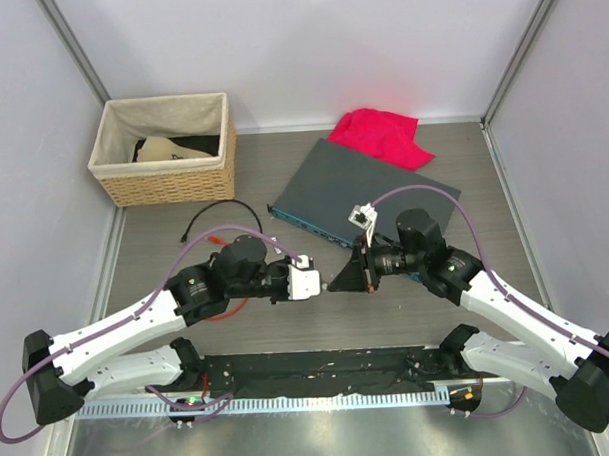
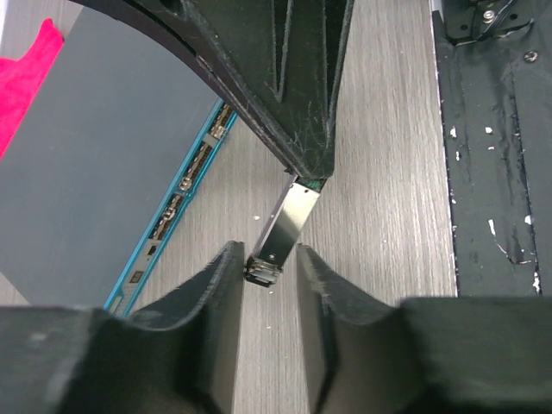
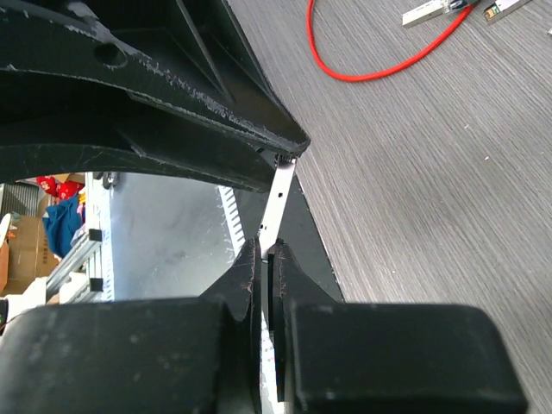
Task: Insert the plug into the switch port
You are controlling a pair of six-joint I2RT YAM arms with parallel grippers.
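Note:
A slim silver plug hangs above the wooden table between my two grippers. My right gripper is shut on one thin end of the plug. My left gripper is closing around the other end: the plug's dark cap is between its fingers, not yet gripped. In the top view the left gripper and right gripper meet tip to tip just in front of the flat dark-grey switch. A row of switch ports lines its teal front face, left of the plug.
A woven basket stands at the back left and a red cloth lies behind the switch. A black cable and an orange cable with spare modules lie on the table. A black base plate spans the near edge.

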